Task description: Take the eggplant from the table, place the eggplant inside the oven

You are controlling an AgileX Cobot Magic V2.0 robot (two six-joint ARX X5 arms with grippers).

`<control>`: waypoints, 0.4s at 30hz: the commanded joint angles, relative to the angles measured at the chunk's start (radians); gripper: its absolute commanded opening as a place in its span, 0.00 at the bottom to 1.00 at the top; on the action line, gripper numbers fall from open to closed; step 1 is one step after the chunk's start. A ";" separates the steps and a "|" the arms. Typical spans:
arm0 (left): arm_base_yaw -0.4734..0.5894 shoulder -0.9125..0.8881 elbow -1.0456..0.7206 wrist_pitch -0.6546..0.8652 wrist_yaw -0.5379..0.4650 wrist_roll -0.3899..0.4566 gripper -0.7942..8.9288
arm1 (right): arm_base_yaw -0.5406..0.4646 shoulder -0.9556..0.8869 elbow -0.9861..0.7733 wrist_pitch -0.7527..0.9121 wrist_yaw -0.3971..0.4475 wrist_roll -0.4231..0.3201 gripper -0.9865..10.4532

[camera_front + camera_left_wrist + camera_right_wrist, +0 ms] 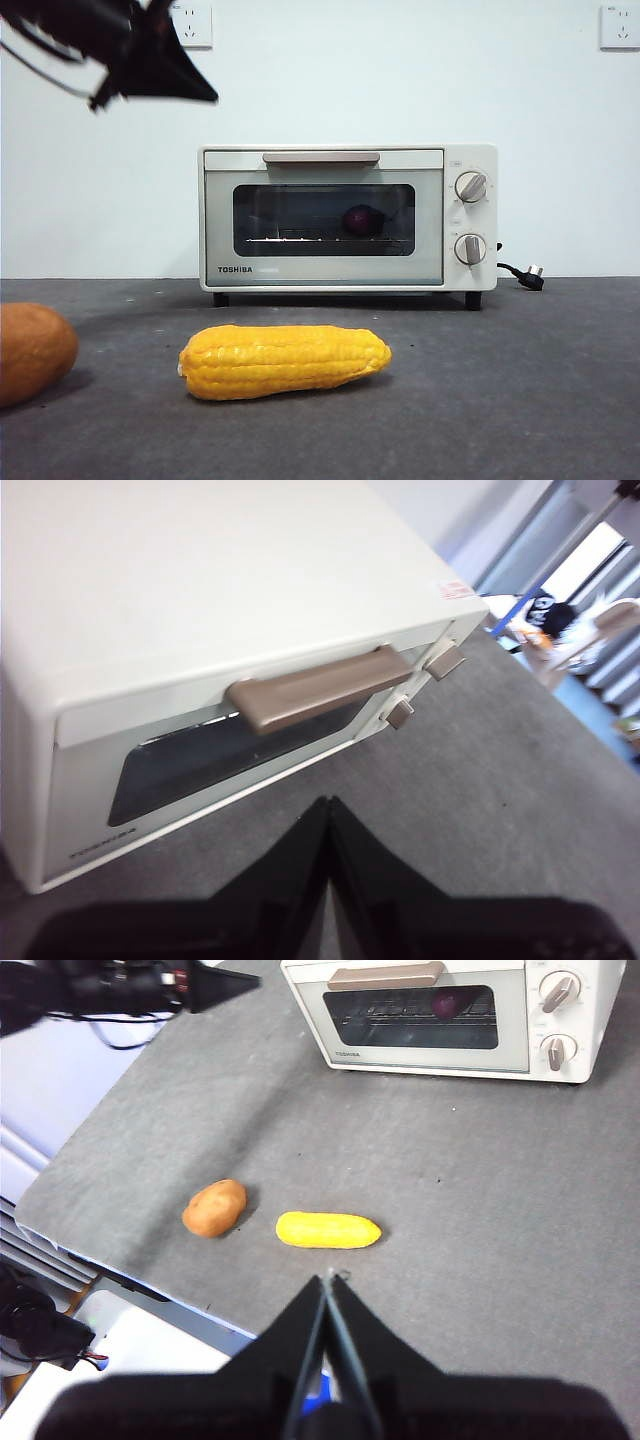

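— Biggest first: table (560, 400), dark grey and speckled, carrying everything. Anything odd about the layout?

— Not really. Oven (347, 218) at the far side, door shut, handle (321, 157) across the top of the door, probably so the front faces the arms.

— And the task's thing?

— Eggplant (364, 220) already inside, seen dark purple through the glass, resting on the wire rack (300, 241). Judged from that: placing done, door closed over it.

— Leftovers on the table?

— Corn cob (285, 361) lying on its side near the front, well apart from the oven. Orange-brown vegetable (30, 350) beside it at the edge. Neither touched, neither part of the job.

— Arms?

— Left gripper (328, 802) raised, above and in front of the oven door, jaws pressed together, holding nothing. Looks like a pull-back pose. Right gripper (330, 1278) high over the near table edge, jaws also pressed together, empty, waiting.

— Smallest bits?

— Two knobs (470, 186) on the oven's panel, plug (533, 277) lying loose behind.
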 commanded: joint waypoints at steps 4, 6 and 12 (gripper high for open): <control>-0.035 -0.165 0.000 -0.124 -0.102 0.071 0.08 | 0.001 -0.005 -0.003 -0.024 0.038 -0.026 0.08; -0.048 -0.222 0.000 -0.176 -0.140 0.077 0.08 | 0.001 -0.005 -0.003 -0.024 0.051 -0.034 0.08; -0.080 -0.369 0.000 -0.339 -0.253 0.108 0.08 | 0.001 -0.005 -0.003 -0.024 0.070 -0.040 0.08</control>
